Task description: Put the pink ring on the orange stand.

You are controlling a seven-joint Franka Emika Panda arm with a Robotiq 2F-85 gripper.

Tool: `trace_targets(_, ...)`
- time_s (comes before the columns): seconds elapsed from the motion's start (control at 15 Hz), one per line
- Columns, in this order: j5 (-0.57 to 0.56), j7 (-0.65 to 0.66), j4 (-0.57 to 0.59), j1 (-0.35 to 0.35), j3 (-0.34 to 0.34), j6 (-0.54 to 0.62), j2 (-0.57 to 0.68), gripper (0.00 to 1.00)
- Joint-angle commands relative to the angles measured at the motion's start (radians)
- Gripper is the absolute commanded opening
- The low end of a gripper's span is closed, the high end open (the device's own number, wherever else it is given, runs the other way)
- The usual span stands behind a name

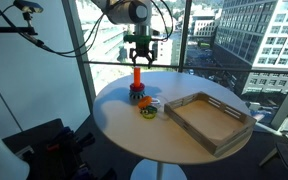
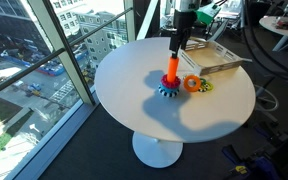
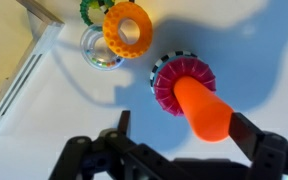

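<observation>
Floor-to-ceiling windows (image 1: pixel 234 40) wall the room. In both exterior views they look out on tall buildings, and one view also looks down on a street (image 2: pixel 24 70) far below.

A round white counter (image 1: pixel 114 130) stands on a single pedestal foot (image 2: pixel 156 150) close to the glass. Its top is smooth and plain, with soft shadows lying across it (image 2: pixel 199 120).

The largest thing on it is a shallow wooden tray (image 1: pixel 209 120), which sits toward one edge, well apart from the stand.

The arm comes down from above, and the tool (image 1: pixel 139 62) hangs directly over the orange stand (image 1: pixel 138 78). Its jaws are spread wide and hold nothing. In the wrist view the peg's tip lies between the two dark fingers (image 3: pixel 124 125). Whether either finger touches the peg cannot be told.

The orange stand (image 3: pixel 204 108) is upright near the middle of the counter. The pink ring (image 3: pixel 174 85) is already threaded on it and lies flat around the foot of the peg, on top of the dark patterned base.

Just beside the stand, between it and the tray, is a small cluster of rings. An orange ring (image 3: pixel 129 28) partly overlaps a clear ring (image 3: pixel 96 55), and a green ring (image 3: pixel 89 10) is cut off at the edge of the wrist view.
</observation>
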Motion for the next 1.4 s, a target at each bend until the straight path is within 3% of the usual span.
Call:
trace_targets(0.0,0.01,-0.006,-0.01,-0.012,0.016,-0.061,-0.042,1.0)
trace_targets(0.47,0.01,0.077,-0.08,-0.007,0.007,-0.127,-0.148,1.0)
trace_targets(0.93,0.045,0.196,-0.255,-0.024,-0.003,-0.14,-0.33,1.0)
trace_targets(1.33,0.061,0.298,-0.4,-0.031,-0.009,-0.236,-0.519,1.0)
